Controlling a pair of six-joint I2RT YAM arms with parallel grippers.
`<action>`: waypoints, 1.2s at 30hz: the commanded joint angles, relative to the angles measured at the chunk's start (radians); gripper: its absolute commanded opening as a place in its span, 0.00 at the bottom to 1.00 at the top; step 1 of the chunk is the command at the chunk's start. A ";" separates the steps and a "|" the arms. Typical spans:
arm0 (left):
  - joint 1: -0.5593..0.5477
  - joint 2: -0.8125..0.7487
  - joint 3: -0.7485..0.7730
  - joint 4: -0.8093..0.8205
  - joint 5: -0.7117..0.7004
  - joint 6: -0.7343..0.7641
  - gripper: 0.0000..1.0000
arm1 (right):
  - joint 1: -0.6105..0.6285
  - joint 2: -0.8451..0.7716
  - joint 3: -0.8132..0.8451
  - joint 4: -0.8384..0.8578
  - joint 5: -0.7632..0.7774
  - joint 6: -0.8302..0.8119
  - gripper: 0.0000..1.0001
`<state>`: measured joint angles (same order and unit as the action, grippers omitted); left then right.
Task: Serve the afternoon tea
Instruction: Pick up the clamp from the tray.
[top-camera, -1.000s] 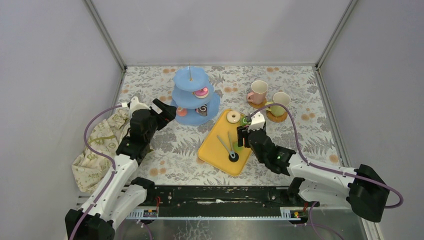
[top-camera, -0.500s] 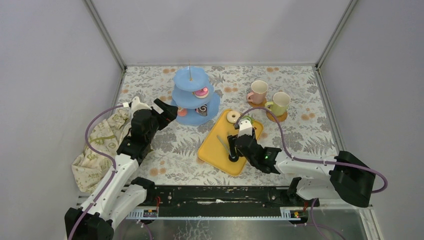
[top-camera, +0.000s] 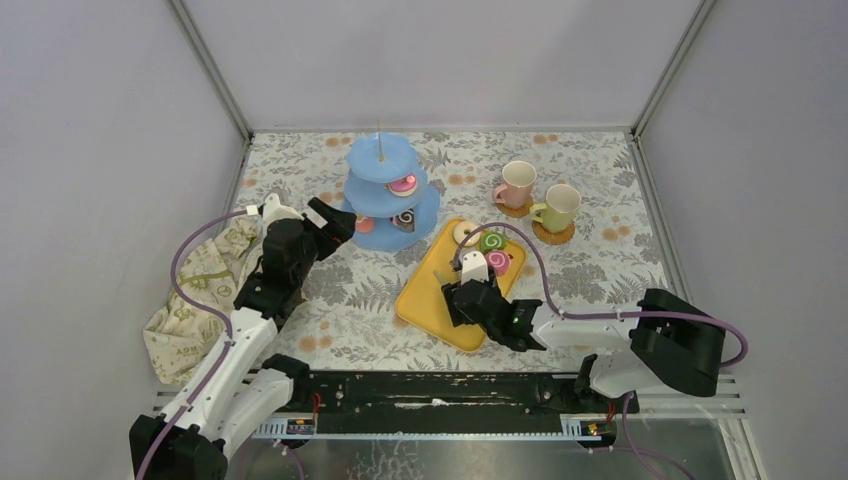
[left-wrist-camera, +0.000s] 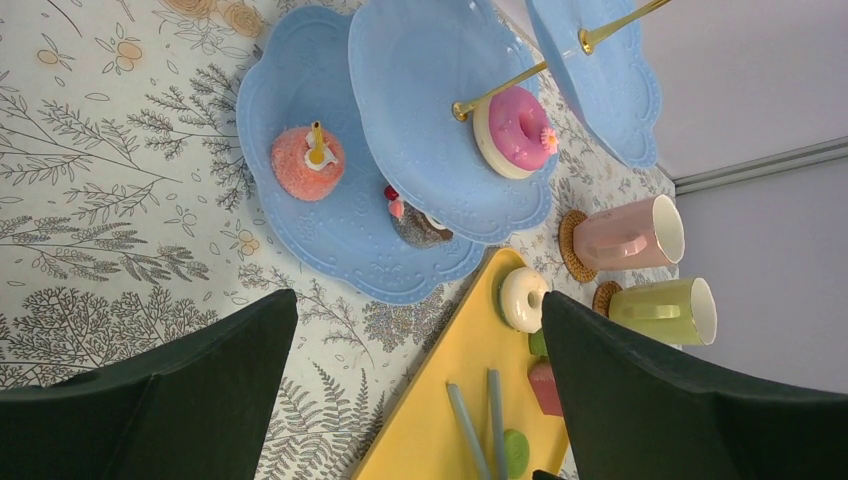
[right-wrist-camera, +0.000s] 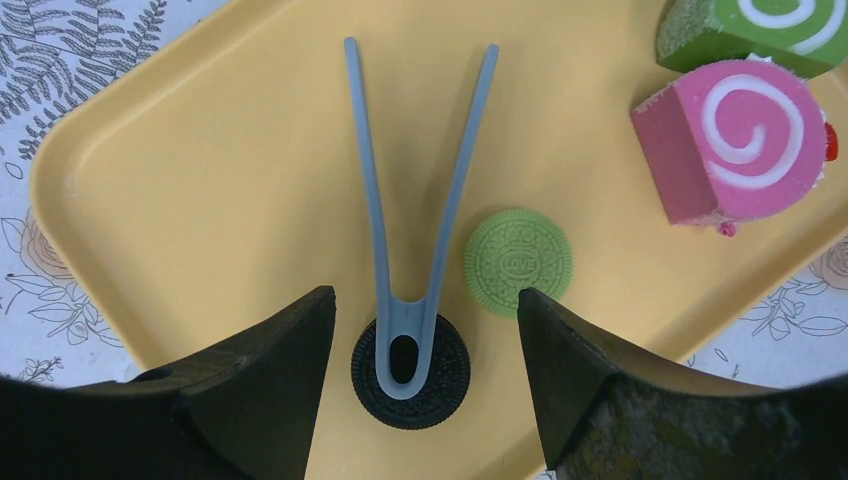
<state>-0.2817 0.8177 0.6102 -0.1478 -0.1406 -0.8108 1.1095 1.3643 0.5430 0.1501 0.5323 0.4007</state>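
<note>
- Currently above the yellow tray (right-wrist-camera: 200, 180): right claw (right-wrist-camera: 422, 300), jaws spread wide, gripping nothing, straddling the joined end of the grey-blue tongs (right-wrist-camera: 368, 170).
- Directly under that joined end: a black sandwich cookie (right-wrist-camera: 448, 378), touching the tongs, flat on the tray, between the two dark fingers (right-wrist-camera: 260, 380).
- Just beside one arm of the tongs: a green sandwich cookie (right-wrist-camera: 518, 262), lying flat, apart from the black one.
- Farther along the tray: a pink swirl roll (right-wrist-camera: 735, 150) and a green swirl roll (right-wrist-camera: 760, 30), very close together, contact impossible to tell.
- At the tray's far corner: a white-iced doughnut (top-camera: 463, 233), next to the green roll.
- Over on the left of the floral bench (top-camera: 350, 290): left claw (left-wrist-camera: 417, 300), jaws wide apart, empty, poised near the light-blue three-tier stand (left-wrist-camera: 300, 220), touching nothing.
- On the stand's bottom tier: an orange pastry (left-wrist-camera: 308, 162) with a small yellow stick on top, and a brown pastry (left-wrist-camera: 420, 225) partly hidden beneath the middle tier.
- On the middle tier: a pink doughnut (left-wrist-camera: 517, 130), close to the gold centre rod.
- Right of the stand, toward the far side of the bench: pink mug (top-camera: 517, 184) and pale green mug (top-camera: 560, 207), both upright on round brown coasters (left-wrist-camera: 572, 245), just beside each other, clear of the tray.
- Along the bench's left edge: a beige cloth (top-camera: 200, 285) with green print, crumpled, next to the left arm.
</note>
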 joint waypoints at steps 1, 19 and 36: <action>-0.010 -0.006 -0.007 0.066 -0.021 -0.002 0.99 | 0.010 0.024 0.039 0.062 0.033 0.005 0.74; -0.012 0.001 -0.018 0.080 -0.025 -0.008 0.99 | 0.010 0.116 0.033 0.157 0.027 -0.026 0.67; -0.016 0.011 -0.023 0.087 -0.025 -0.010 0.99 | 0.011 0.167 0.015 0.209 0.021 0.005 0.59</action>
<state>-0.2878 0.8265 0.5972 -0.1261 -0.1432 -0.8139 1.1126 1.5166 0.5594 0.3080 0.5327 0.3870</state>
